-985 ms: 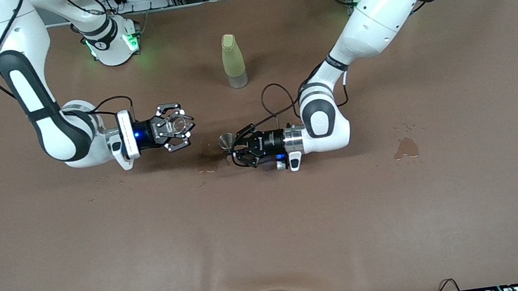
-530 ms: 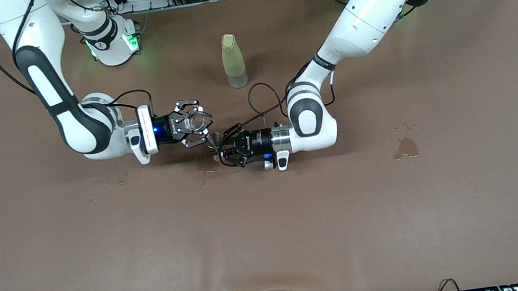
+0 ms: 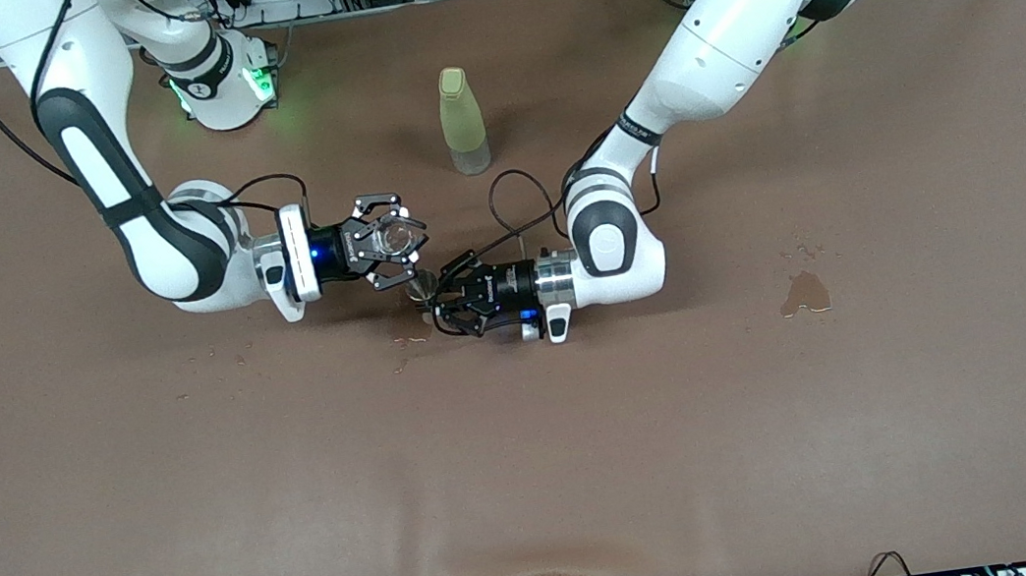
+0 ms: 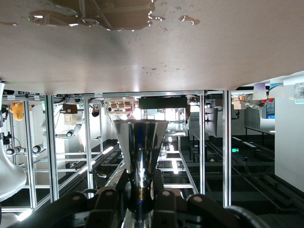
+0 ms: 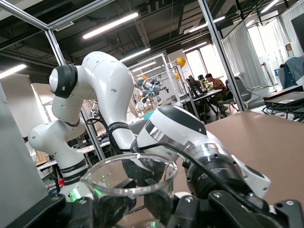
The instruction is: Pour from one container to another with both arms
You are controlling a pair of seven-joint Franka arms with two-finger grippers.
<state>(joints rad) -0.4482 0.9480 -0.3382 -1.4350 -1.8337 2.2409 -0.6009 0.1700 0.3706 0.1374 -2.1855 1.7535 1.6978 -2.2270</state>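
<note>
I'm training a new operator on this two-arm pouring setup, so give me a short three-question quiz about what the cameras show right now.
1. True or false: the left gripper is shut on the metal cup.
2. Which thing does the right gripper hold? A) the yellow-green bottle B) the glass cup C) nothing
3. Fill in: the spilled puddle lies toward the ____ arm's end of the table.

Key: 1 true. 2 B. 3 left.
</note>
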